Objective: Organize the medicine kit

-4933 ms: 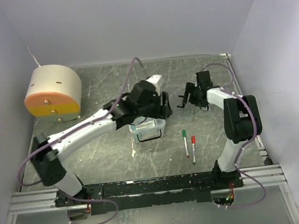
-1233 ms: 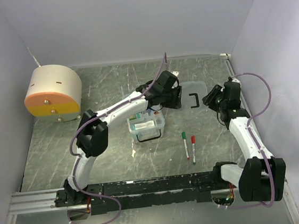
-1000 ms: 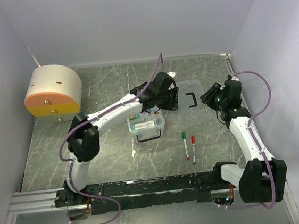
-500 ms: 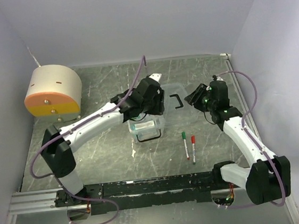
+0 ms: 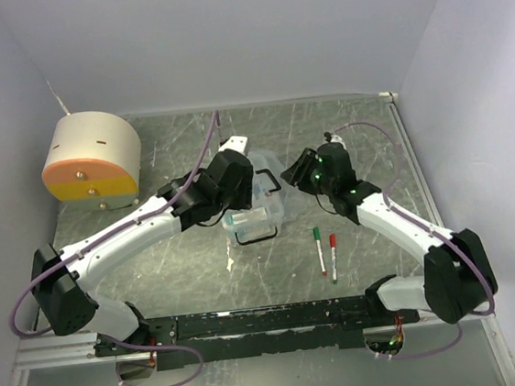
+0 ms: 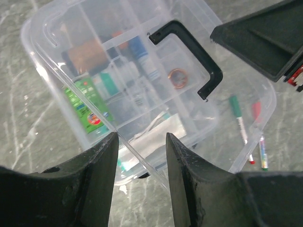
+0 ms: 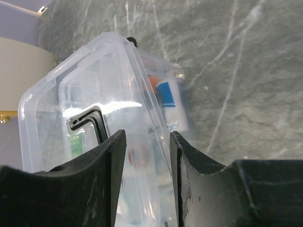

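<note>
The clear lid (image 5: 264, 169) with a black handle (image 5: 273, 182) hangs tilted over the open clear medicine box (image 5: 259, 222). My left gripper (image 5: 250, 186) is shut on the lid's near-left corner, which shows in the left wrist view (image 6: 142, 142). My right gripper (image 5: 295, 171) is shut on the lid's right edge, as the right wrist view shows (image 7: 147, 142). Through the lid (image 6: 227, 80) I see a green packet (image 6: 87, 106), a copper roll (image 6: 85, 54), a tube (image 6: 142, 56) and a ring (image 6: 178, 78). The lid (image 7: 94, 80) fills the left half of the right wrist view.
A green pen (image 5: 319, 245) and a red pen (image 5: 332, 255) lie on the table right of the box. A round beige container with an orange face (image 5: 93, 160) stands at the back left. White walls close in on three sides.
Both grippers have carried the lid leftward from the table at the right until it is over the box. The right arm has stretched in towards the middle.
</note>
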